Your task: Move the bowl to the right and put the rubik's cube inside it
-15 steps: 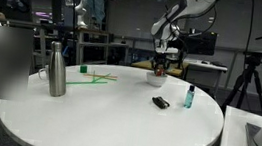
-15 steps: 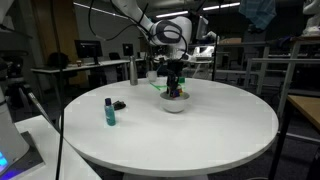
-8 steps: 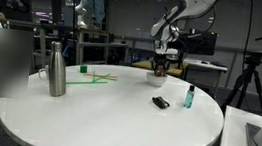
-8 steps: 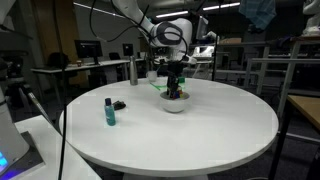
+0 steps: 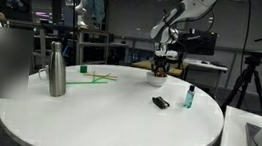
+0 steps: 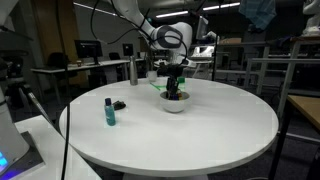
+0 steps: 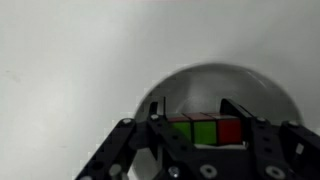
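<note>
The white bowl [image 5: 155, 80] sits on the far side of the round white table [image 5: 105, 120]; it also shows in an exterior view [image 6: 174, 104] and fills part of the wrist view [image 7: 205, 85]. My gripper [image 5: 157, 70] [image 6: 174, 92] reaches straight down into the bowl. In the wrist view the gripper [image 7: 195, 112] has its fingers against both sides of the rubik's cube [image 7: 205, 132], which shows green and red faces and hangs just over the bowl's floor. The cube is barely visible in the exterior views.
A steel bottle [image 5: 58, 71] stands on the table, also seen in an exterior view [image 6: 133, 70]. A small teal bottle [image 5: 189, 96] [image 6: 110, 111] and a flat black object [image 5: 161, 103] [image 6: 119, 105] lie across the table from it. Green sticks [image 5: 95, 76] lie beside the bowl.
</note>
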